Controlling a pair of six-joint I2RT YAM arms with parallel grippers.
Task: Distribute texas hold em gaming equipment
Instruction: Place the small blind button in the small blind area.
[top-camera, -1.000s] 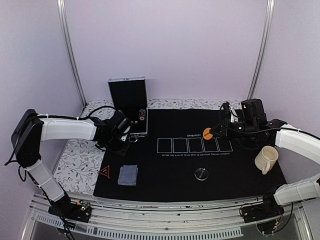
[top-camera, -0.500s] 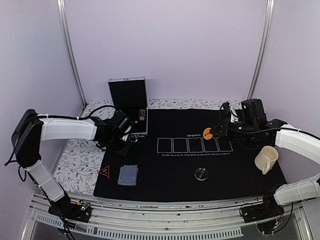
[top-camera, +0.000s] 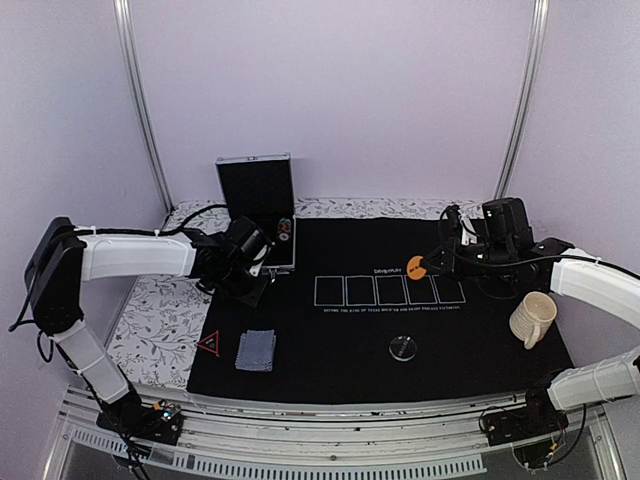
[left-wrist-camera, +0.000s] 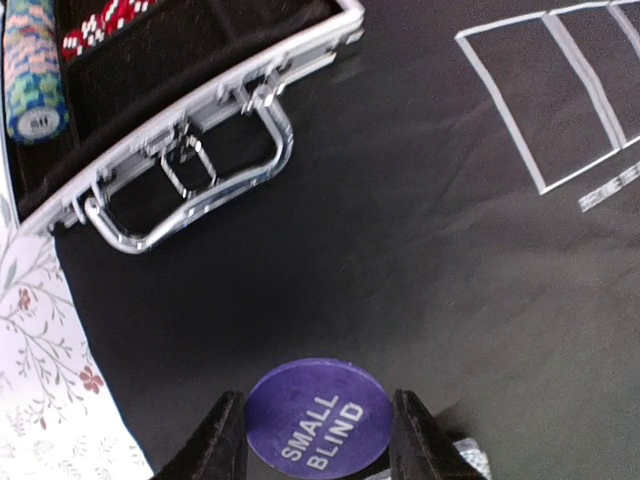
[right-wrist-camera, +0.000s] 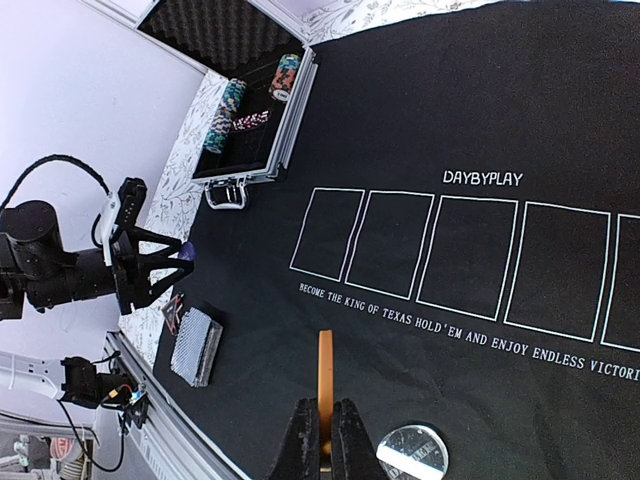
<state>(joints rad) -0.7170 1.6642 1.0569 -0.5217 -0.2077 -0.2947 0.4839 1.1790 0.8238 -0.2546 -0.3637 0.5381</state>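
My left gripper (left-wrist-camera: 318, 396) is shut on a purple disc marked SMALL BLIND (left-wrist-camera: 318, 425), held flat just above the black mat, near the case handle. In the top view the left gripper (top-camera: 262, 276) is at the mat's left side. My right gripper (right-wrist-camera: 326, 405) is shut on an orange disc (right-wrist-camera: 325, 365), held edge-on above the mat; from the top the orange disc (top-camera: 416, 267) shows over the row of rectangles. A deck of cards (top-camera: 256, 350) and a red triangle marker (top-camera: 209, 344) lie at the front left. A clear disc (top-camera: 403, 348) lies front centre.
An open silver case (top-camera: 258, 205) stands at the back left with rolls of chips (left-wrist-camera: 33, 70) inside; its handle (left-wrist-camera: 190, 190) faces my left gripper. A cream mug (top-camera: 532, 319) stands at the mat's right edge. The black mat (top-camera: 330, 340) has five white rectangles across its middle.
The left gripper has shifted slightly back and right toward the case with the purple disc. The right arm has not moved.
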